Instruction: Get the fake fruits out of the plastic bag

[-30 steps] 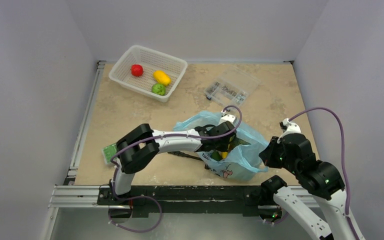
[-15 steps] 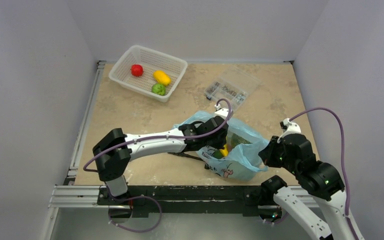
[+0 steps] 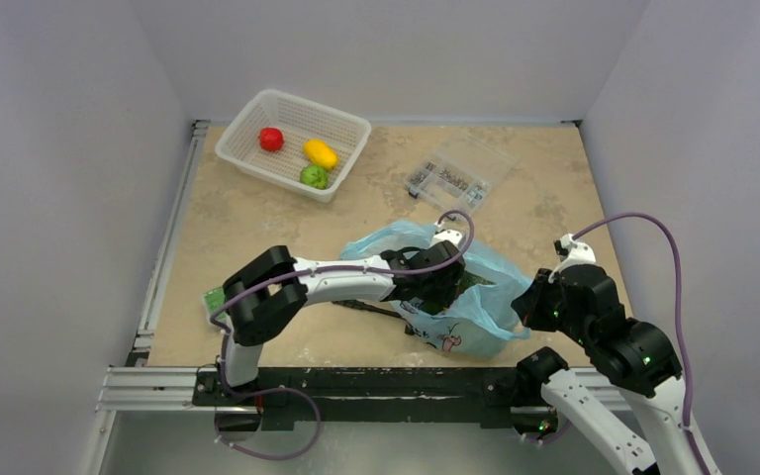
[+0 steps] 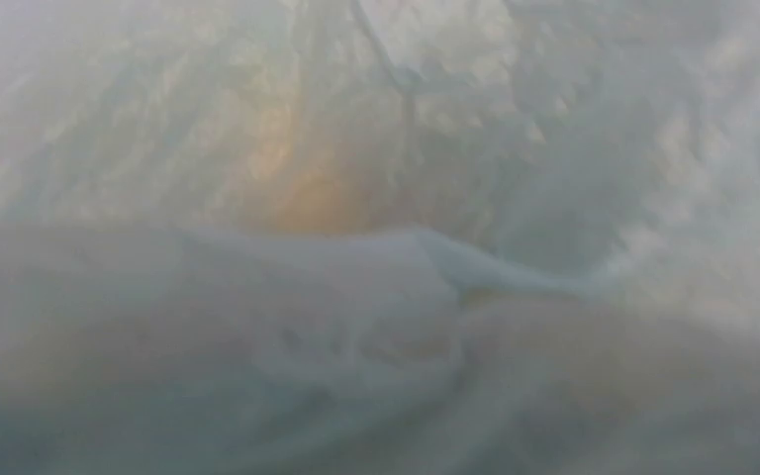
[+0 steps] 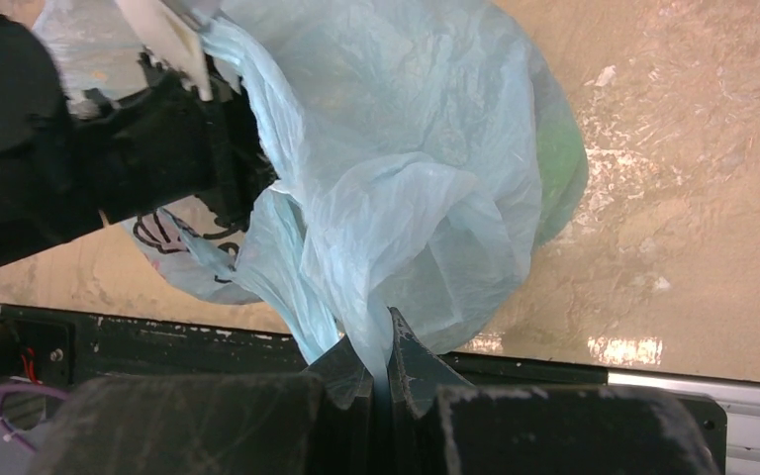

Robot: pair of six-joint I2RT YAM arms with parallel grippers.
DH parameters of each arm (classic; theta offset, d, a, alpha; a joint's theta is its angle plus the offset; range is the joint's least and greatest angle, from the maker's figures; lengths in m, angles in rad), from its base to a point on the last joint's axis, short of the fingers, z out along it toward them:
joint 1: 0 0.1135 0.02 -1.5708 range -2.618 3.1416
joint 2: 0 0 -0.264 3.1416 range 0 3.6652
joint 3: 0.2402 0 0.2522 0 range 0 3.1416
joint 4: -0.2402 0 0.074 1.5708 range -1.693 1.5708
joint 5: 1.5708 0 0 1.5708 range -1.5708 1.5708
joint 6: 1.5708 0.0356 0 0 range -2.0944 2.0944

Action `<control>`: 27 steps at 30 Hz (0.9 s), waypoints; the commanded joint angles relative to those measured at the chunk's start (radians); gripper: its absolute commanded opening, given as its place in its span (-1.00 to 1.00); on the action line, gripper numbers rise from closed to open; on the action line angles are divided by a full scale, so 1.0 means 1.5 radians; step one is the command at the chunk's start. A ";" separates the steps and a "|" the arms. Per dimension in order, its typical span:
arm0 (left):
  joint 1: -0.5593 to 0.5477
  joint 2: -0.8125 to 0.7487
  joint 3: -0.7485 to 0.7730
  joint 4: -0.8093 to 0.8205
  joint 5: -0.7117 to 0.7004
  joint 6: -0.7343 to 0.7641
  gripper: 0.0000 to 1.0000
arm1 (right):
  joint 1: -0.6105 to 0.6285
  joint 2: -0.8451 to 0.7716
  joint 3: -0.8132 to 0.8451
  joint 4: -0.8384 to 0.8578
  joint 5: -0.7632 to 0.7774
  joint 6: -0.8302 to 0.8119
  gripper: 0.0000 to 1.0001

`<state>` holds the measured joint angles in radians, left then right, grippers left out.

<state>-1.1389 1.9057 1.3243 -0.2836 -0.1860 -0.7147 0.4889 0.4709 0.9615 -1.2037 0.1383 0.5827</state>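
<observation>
Top external shows, at the back left, a white basket (image 3: 247,148) holding three fake fruits (image 3: 320,153), well apart from the plastic bag (image 3: 475,322) on the near middle of the table (image 3: 257,237). My left pincer (image 3: 443,287) is sunk in the bag's mouth. Its wrist camera gives only blurred film with an orange glow (image 4: 307,203) behind, likely a fruit, so I cannot tell whether it is wide or narrow. Rightmost, my right pincer (image 5: 388,368) is clamped on a fold of the bag's edge. Working blind, I risk pinching film with the fruit and dragging the bag up, or tearing the thin plastic at the right-hand pinch.
</observation>
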 commanded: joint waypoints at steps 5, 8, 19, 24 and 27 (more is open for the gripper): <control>0.002 0.081 0.050 -0.008 0.015 -0.007 -0.09 | 0.001 -0.006 0.003 0.016 -0.002 -0.008 -1.00; 0.002 0.071 0.036 0.011 0.022 0.009 -0.30 | 0.001 -0.003 0.001 0.016 0.008 -0.008 -1.00; 0.004 0.008 0.040 0.016 0.031 0.043 -0.77 | 0.001 -0.009 -0.001 0.024 -0.005 -0.009 -1.00; 0.004 -0.043 0.015 0.060 0.051 0.037 -1.00 | 0.001 -0.010 -0.002 0.025 -0.001 -0.008 -1.00; 0.004 -0.063 0.009 0.077 0.073 0.024 -1.00 | 0.001 -0.004 0.003 0.021 0.007 -0.008 -1.00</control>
<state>-1.1381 1.9003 1.3457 -0.2508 -0.1318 -0.6697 0.4889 0.4686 0.9588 -1.2015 0.1383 0.5827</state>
